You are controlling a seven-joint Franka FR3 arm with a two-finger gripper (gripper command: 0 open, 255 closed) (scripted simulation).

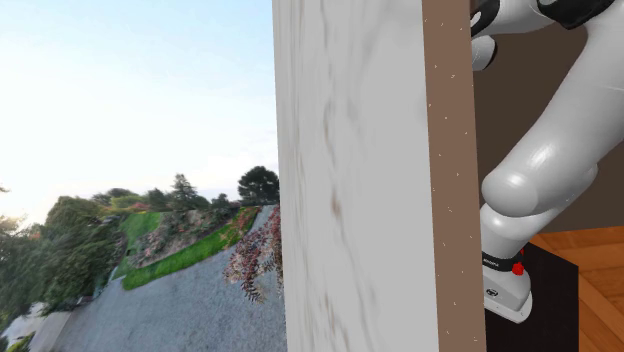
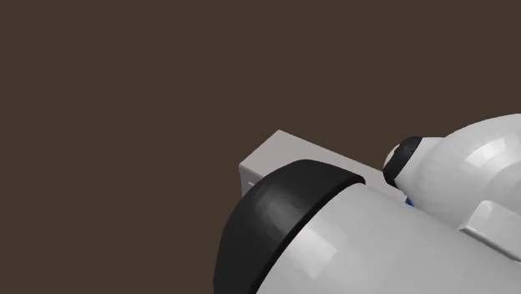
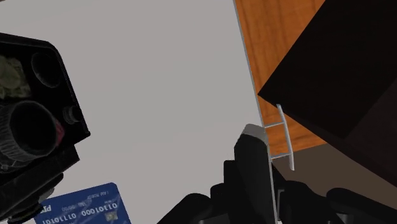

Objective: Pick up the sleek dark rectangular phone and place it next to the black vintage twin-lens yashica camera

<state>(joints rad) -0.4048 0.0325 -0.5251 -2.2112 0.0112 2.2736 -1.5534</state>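
In the wrist view a dark flat phone with a pale grey rim stands edge-on between my black fingers. My gripper looks shut on it, above the grey tabletop. The black twin-lens camera stands on that tabletop, well off to the phone's side, with its two round lenses facing me. A wide stretch of bare grey surface lies between the phone and the camera. In the shoulder view the white arm rises from its stand, and its hand is hidden.
A blue card lies on the table just below the camera. The table's edge runs past a thin white ladder-like handle, with wooden floor and a dark box beyond. A pale wall panel blocks the shoulder view.
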